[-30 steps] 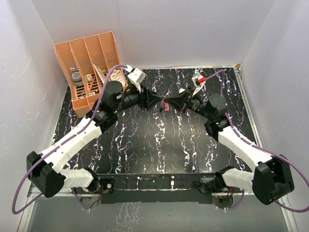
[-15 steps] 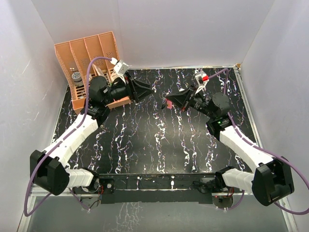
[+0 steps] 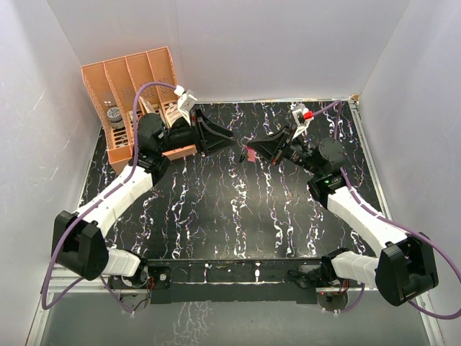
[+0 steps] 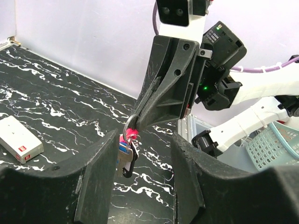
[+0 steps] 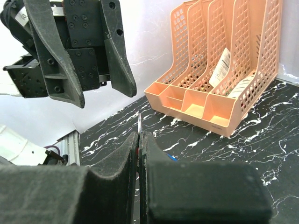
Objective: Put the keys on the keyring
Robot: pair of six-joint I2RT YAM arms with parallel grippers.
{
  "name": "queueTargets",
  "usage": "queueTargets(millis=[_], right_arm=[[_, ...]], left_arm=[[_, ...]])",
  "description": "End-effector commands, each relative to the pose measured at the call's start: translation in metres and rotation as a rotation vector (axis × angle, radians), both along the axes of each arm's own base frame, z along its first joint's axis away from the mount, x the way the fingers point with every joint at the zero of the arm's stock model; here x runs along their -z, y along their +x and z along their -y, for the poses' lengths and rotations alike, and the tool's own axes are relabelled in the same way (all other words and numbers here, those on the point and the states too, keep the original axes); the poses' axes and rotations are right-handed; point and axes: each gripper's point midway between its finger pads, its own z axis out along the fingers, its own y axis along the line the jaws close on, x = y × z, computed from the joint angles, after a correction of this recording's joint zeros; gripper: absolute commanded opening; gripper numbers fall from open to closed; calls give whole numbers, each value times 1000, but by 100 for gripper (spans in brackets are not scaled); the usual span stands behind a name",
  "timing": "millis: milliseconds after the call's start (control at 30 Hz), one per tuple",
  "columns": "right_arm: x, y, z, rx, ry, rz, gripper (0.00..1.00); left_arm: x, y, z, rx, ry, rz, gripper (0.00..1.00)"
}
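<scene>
Keyring (image 4: 130, 125), keys (image 4: 126, 156) dangling beneath, pinched mid-air in my clenched right gripper (image 5: 139, 135) toward 12 o'clock over the tabletop (image 3: 216, 216); left gripper (image 3: 229, 140), released, just backed off to its 9 o'clock, so threading is likely done.

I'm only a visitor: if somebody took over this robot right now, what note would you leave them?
Right gripper: shut on the keyring, held up above the table.
Left gripper: open, empty, facing it with a gap between.
Keys: dangling under the keyring.
Done: the keys seem to be on it, though the threading is too small to confirm.
Left: check that, then set it down.
</scene>
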Motion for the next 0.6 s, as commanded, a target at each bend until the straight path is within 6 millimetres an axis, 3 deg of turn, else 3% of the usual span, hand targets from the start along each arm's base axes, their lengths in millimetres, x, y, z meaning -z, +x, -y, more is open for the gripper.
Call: queueTargets(millis=[0,300,567], right_arm=[[-43,-7,1,-19,60,122,0],[-47,-11,0,-40,78,127,0],[-48,-11,-2,-55,87,129,0]], left_arm=[[-12,-10,0,53,-32,63,46],[-11,-8,0,40,-42,47,46],[4,4,5,28,-11,3,46]])
